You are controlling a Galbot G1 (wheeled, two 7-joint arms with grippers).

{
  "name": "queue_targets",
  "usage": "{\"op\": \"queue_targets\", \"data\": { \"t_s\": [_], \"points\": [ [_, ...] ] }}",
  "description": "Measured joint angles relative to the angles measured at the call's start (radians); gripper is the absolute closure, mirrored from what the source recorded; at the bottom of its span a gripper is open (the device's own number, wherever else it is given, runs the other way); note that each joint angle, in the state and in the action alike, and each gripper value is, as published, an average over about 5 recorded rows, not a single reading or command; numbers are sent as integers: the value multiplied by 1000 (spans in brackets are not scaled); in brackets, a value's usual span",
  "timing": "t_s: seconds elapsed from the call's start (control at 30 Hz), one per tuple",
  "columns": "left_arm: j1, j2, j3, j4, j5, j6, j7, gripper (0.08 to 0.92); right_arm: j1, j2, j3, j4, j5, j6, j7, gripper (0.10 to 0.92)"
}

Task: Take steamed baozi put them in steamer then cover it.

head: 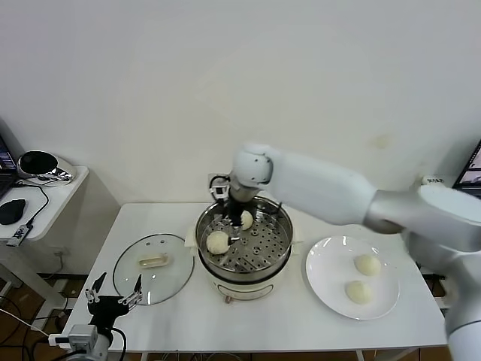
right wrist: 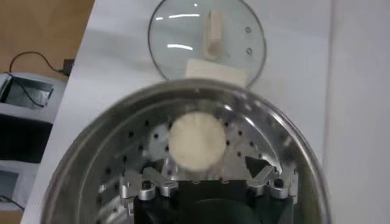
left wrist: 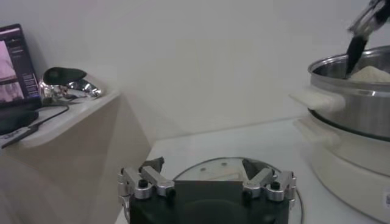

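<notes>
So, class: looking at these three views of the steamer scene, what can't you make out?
- Head view: the right pincer covers part of the second baozi in the steamer.
- Left wrist view: the frame edge cuts the steamer off.
- Right wrist view: the plate is out of frame.

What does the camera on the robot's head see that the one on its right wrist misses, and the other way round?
Only the head view shows the white plate with two baozi left on it, a second baozi in the steamer under the right arm, and the idle left gripper, open by the table's near edge.

Only the right wrist view shows the right gripper from close up, open just above the perforated tray.

Both show the steamer, a baozi inside it, and the glass lid lying beside it.
</notes>
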Motion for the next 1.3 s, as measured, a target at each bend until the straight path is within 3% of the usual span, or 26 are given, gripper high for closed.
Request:
{"op": "queue_targets", "data": {
  "t_s": [0.3,0.63,1.3],
  "points": [
    [0,4,7,-1,-5,7,10,177,25,-292,38,171,-33,41,-68,203],
    [23,8,16,-6,-6,11,13,177,-182,-561,181,281,-174,106,-104,203],
    [45,-16,16,-2,16,17,16,177,-567,-654,394,249,-375,174,-101,203]
  ]
}}
